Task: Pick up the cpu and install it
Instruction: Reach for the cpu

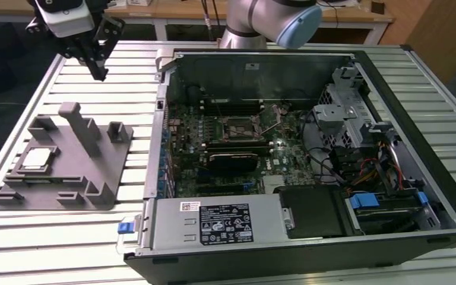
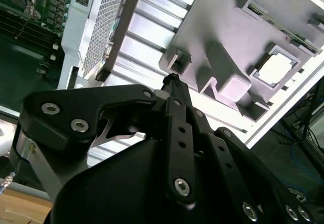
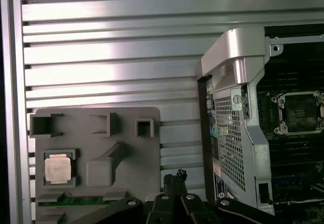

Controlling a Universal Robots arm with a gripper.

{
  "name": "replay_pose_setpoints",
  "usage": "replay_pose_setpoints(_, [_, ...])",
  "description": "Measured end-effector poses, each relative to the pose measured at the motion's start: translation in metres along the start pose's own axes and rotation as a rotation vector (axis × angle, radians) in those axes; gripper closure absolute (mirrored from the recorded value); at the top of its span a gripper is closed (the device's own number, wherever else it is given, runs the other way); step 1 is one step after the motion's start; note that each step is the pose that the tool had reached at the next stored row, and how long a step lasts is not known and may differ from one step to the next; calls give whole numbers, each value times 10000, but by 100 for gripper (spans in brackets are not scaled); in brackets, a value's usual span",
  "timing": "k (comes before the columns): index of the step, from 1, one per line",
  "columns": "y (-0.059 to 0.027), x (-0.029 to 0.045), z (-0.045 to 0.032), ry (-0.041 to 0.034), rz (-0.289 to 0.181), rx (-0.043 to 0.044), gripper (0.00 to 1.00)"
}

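Note:
The cpu [image 1: 36, 157], a small silvery square chip, lies in a pocket of the grey fixture block [image 1: 69, 172] on the slatted table, at the exterior view's left. Both wrist views show the cpu [image 2: 276, 67] [image 3: 58, 167] flat in that pocket. My gripper [image 1: 99, 74] hangs high above the table beyond the block, well away from the cpu, shut with nothing in it. Its fingertips [image 2: 172, 78] [image 3: 179, 175] meet in a point. The open motherboard socket [image 1: 240, 127] [image 3: 301, 113] sits inside the computer case.
The open computer case [image 1: 157, 178] lies on the table at the exterior view's right, its metal side wall [image 3: 238, 107] rising beside the fixture. A tall post [image 1: 73, 122] and small blocks stand up from the fixture. Bare slatted table [image 1: 125, 65] lies under the gripper.

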State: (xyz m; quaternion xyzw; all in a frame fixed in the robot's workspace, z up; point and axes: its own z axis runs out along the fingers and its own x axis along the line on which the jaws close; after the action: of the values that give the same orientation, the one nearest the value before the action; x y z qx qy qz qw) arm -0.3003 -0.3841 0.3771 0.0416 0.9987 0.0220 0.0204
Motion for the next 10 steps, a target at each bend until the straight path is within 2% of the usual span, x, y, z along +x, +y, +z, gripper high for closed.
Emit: replay_pose_setpoints(10, [-19,204,24,-2,-1,0,89])
